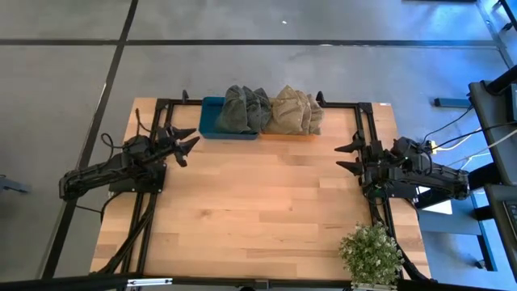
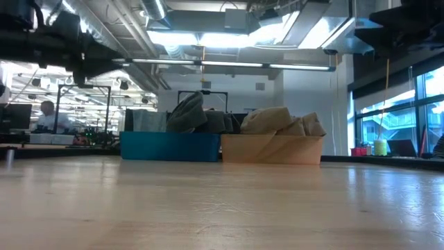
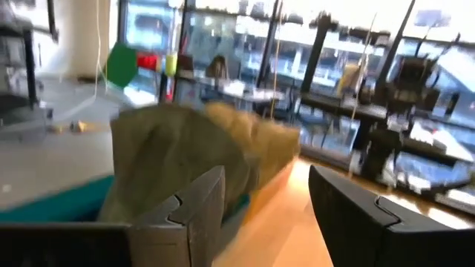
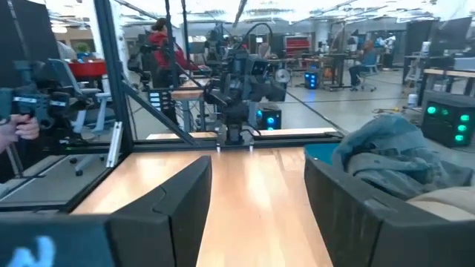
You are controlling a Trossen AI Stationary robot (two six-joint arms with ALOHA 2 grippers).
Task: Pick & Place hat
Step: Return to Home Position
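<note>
Several grey-green hats (image 1: 245, 111) are piled in a blue bin (image 1: 212, 128) at the table's far edge. Several tan hats (image 1: 293, 111) are piled in a tan bin (image 2: 272, 148) right beside it. Both piles show in the low view, grey-green (image 2: 191, 113) and tan (image 2: 277, 121). My left gripper (image 1: 191, 142) is open and empty, raised at the table's left side, pointing toward the grey-green hats (image 3: 167, 159). My right gripper (image 1: 346, 157) is open and empty at the table's right side, pointing toward the table's left.
A small potted plant (image 1: 371, 254) stands at the table's near right corner. A black frame (image 1: 361, 113) runs along the table's left, far and right sides. The wooden table top (image 1: 266, 202) lies bare between the arms. People show in the room beyond (image 4: 159, 44).
</note>
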